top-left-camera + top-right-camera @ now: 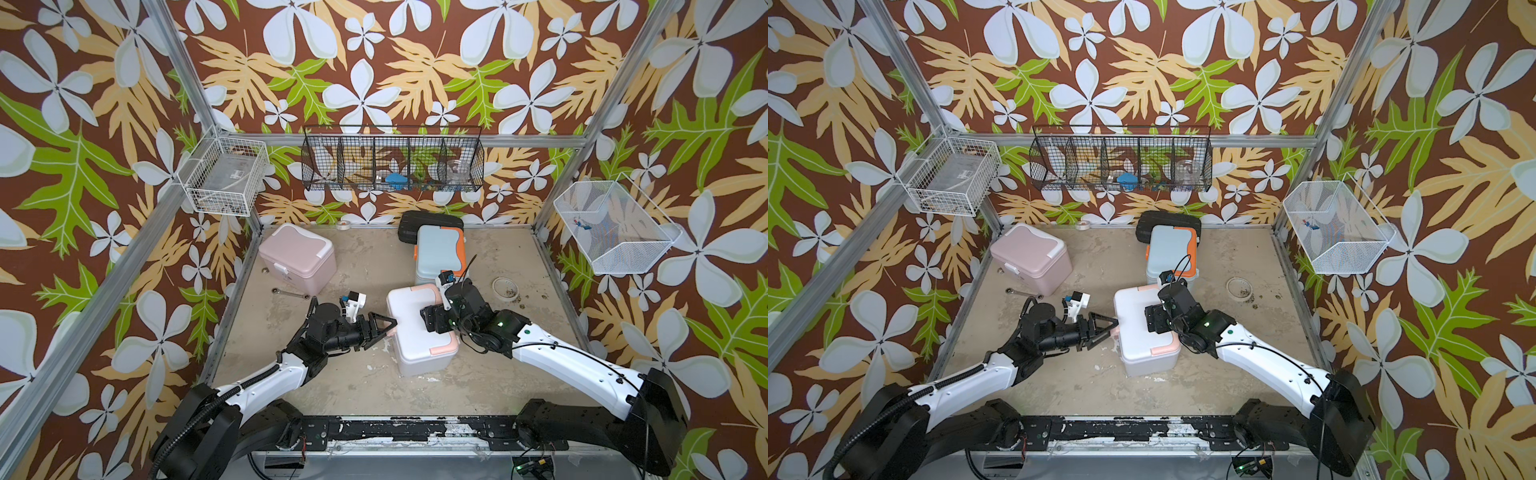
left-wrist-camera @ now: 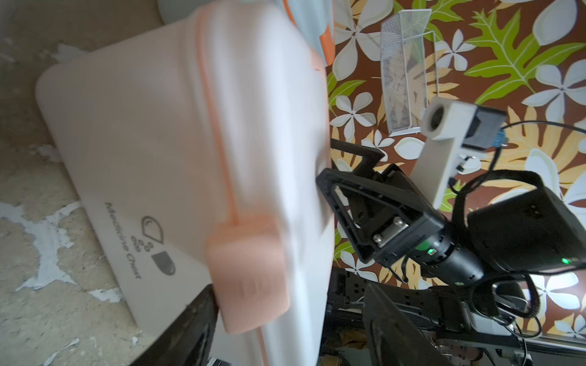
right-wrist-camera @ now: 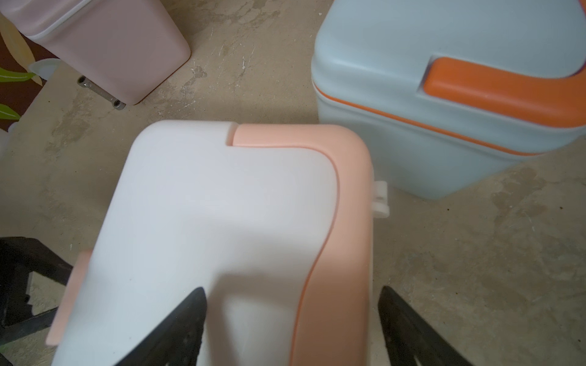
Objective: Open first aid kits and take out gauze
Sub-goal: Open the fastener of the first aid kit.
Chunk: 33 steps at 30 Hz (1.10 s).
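Left gripper (image 2: 287,294), open astride the latch (image 2: 247,263) of the white kit (image 2: 142,142), should pinch it squarely and lift while the open right gripper (image 3: 291,290) steadies the lid (image 3: 222,206) beneath it.

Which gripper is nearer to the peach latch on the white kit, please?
Left. The left gripper is at the latch, open jaws either side; the right gripper is over the handle, across the white kit.

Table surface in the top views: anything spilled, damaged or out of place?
Yes. Dark crumbs lie in and beside a pale ring right of the blue kit. A loose wrench lies by the pink kit. The table coating is chipped beside the white kit.
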Each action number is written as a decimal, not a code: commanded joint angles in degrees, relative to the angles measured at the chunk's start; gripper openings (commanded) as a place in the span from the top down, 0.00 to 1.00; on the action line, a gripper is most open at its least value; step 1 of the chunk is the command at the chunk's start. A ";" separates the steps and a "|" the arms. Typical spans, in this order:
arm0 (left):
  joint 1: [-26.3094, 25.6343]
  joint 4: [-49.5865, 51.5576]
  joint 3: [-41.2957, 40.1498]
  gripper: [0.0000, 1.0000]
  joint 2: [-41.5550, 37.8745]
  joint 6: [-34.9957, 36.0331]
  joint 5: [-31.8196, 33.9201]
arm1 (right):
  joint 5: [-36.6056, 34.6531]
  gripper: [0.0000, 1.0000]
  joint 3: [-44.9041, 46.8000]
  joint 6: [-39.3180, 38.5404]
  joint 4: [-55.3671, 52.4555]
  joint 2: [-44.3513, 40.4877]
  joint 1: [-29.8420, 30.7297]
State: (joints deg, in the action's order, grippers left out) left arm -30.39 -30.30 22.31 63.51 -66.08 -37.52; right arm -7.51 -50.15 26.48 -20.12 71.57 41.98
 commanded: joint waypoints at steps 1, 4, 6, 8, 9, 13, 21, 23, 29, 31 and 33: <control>1.09 -0.16 0.24 0.25 -1.94 1.32 -0.65 | -3.57 0.16 0.77 -2.79 -16.09 0.91 -0.06; 2.29 1.03 -0.74 0.23 -3.48 1.75 -0.54 | -3.17 0.16 0.76 -3.00 -16.00 0.88 -0.13; 2.53 1.04 -1.12 0.21 -3.80 1.75 -0.76 | -2.71 0.16 0.89 -3.08 -15.76 0.73 -0.08; 2.60 0.72 -1.12 0.19 -3.70 1.57 -1.04 | -2.23 0.16 0.98 -3.20 -15.57 0.68 -0.11; 2.57 0.44 -1.12 0.18 -3.47 1.50 -1.32 | -2.16 0.16 1.02 -3.21 -15.53 0.68 -0.13; 2.47 3.53 0.51 0.15 -2.57 3.09 -1.68 | -1.68 0.15 1.20 -3.19 -15.10 0.17 -0.06; 1.04 23.63 6.78 0.12 -2.21 13.43 7.55 | -0.58 0.15 1.96 -2.79 -14.73 -1.26 -0.13; -0.91 26.57 8.95 0.11 -0.75 15.02 9.93 | -0.49 0.15 1.99 -2.69 -14.63 -1.43 -0.11; -4.03 36.42 15.87 0.11 3.61 18.97 17.38 | 0.54 0.15 3.24 -2.26 -11.93 -2.78 -0.15; -4.44 40.35 17.97 0.13 4.51 20.17 19.96 | 1.30 0.15 4.18 -2.00 -10.74 -3.40 -0.14; -4.87 43.47 19.40 0.14 5.12 20.72 22.07 | 1.77 0.15 5.07 -1.71 -9.83 -4.27 -0.21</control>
State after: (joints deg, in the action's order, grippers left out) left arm -34.83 5.74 40.25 68.07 -48.16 -20.75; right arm -6.09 -46.59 26.39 -18.52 67.35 41.74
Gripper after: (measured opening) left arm 0.858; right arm 0.852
